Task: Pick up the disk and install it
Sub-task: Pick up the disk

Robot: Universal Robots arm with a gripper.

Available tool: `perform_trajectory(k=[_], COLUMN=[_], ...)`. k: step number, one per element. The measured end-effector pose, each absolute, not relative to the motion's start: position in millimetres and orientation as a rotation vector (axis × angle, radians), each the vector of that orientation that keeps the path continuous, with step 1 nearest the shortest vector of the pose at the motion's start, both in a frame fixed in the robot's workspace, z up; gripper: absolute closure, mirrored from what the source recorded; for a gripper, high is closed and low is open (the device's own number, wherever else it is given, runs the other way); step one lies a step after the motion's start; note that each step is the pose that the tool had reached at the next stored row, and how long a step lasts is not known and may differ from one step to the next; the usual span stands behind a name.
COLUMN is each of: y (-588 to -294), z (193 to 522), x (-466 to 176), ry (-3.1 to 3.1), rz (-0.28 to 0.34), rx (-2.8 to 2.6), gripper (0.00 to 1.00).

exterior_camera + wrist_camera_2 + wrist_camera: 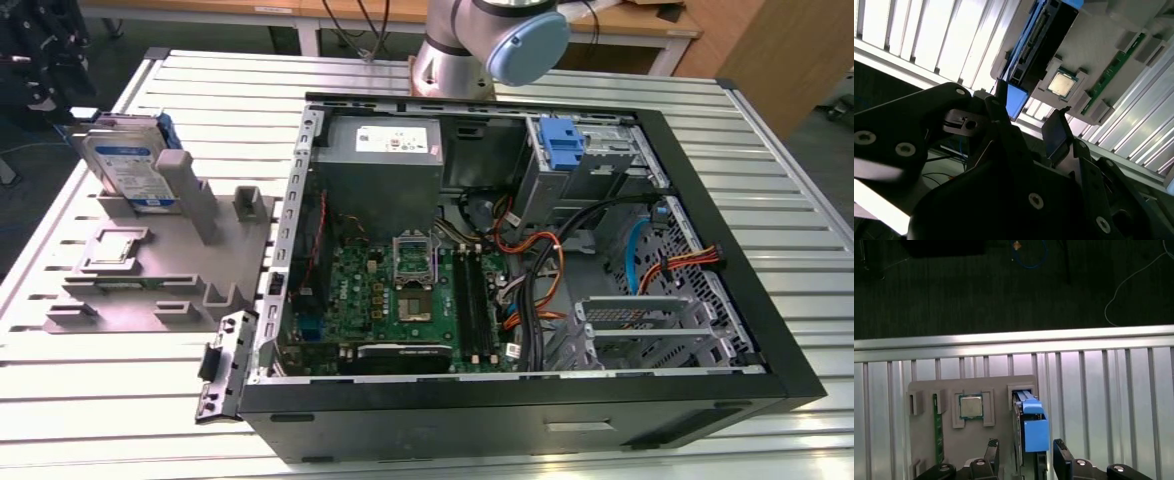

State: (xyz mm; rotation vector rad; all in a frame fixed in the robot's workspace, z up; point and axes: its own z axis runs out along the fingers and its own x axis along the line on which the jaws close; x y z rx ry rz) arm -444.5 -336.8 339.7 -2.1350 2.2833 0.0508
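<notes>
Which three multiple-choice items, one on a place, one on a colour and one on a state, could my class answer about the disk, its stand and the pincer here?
1. Where is the disk?
A) upright in the grey stand, at the exterior view's left of the open computer case
B) inside the case
C) lying on top of the case

2. What colour is the disk's carrier frame?
A) red
B) blue
C) yellow

3. How is the pincer?
A) shut on the disk
B) shut on nothing
C) open, with the frame seen between its fingers

Answers:
1 A: the exterior view shows it standing in the stand beside the case.
2 B: both wrist views show blue plastic.
3 C: in the first wrist view the fingers stand apart, not closed on the frame.
</notes>
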Motion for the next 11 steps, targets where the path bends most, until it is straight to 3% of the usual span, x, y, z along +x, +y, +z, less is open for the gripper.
perform_trajectory(k=[11], y=[-334.6], z=[325.7], x=[-454.1], ry=[2.27], rz=[0.073], rx=[-2.129], gripper=[0.45])
